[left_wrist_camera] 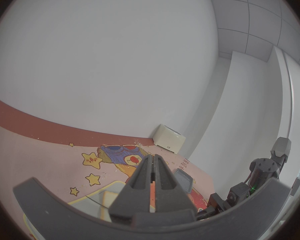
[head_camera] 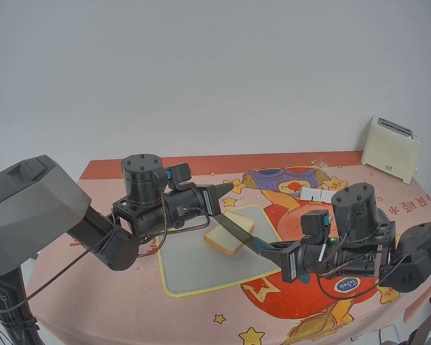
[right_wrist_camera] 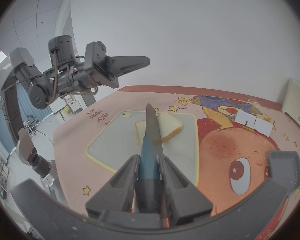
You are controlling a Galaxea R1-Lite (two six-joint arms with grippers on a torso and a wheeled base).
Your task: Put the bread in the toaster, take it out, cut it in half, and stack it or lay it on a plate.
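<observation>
A slice of bread lies on the grey cutting board with a yellow rim. My right gripper is shut on the teal handle of a knife. The blade reaches across the middle of the bread; I cannot tell whether it presses in. My left gripper hangs shut and empty above the board's far edge, just behind the bread. Its fingers point towards the cream toaster, which stands at the table's far right corner.
White cards lie on the printed tablecloth between the board and the toaster. A grey square dish sits on the table right of the board, near my right arm. The table's back edge meets a plain wall.
</observation>
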